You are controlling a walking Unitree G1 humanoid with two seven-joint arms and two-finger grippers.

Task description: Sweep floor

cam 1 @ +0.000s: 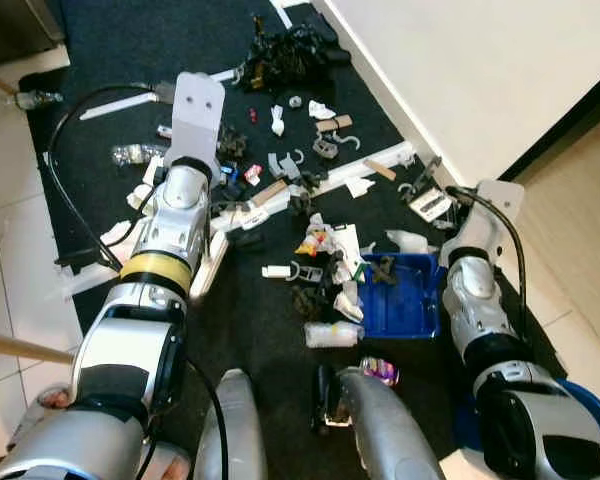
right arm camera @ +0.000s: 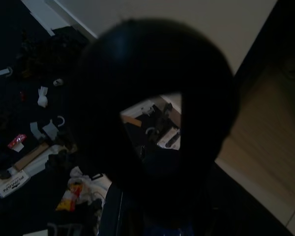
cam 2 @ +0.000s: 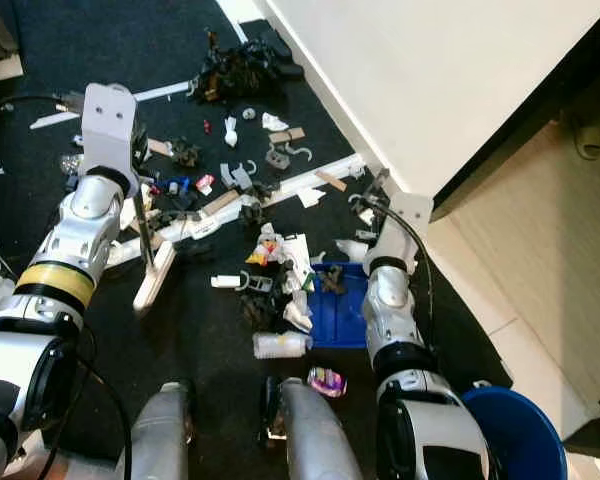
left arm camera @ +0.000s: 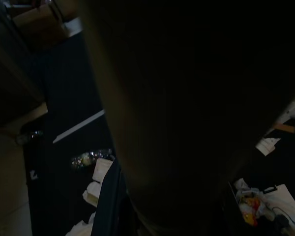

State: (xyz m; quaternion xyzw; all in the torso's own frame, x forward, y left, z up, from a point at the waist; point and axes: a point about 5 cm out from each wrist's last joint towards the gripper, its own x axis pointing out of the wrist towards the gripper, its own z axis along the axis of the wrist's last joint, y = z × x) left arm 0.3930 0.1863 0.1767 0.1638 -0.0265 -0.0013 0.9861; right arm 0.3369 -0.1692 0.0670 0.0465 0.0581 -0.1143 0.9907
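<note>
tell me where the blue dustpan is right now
The blue dustpan lies on the dark carpet on the robot's right, just inside its right arm, with the litter pile along its left edge.

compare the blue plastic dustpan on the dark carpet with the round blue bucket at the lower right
The blue plastic dustpan is flat, rectangular and shallow; the round blue bucket is deep and curved. The dustpan lies on the dark carpet amid litter, with debris in it; the bucket stands off to the robot's right, its contents unseen. Both are blue.
</note>
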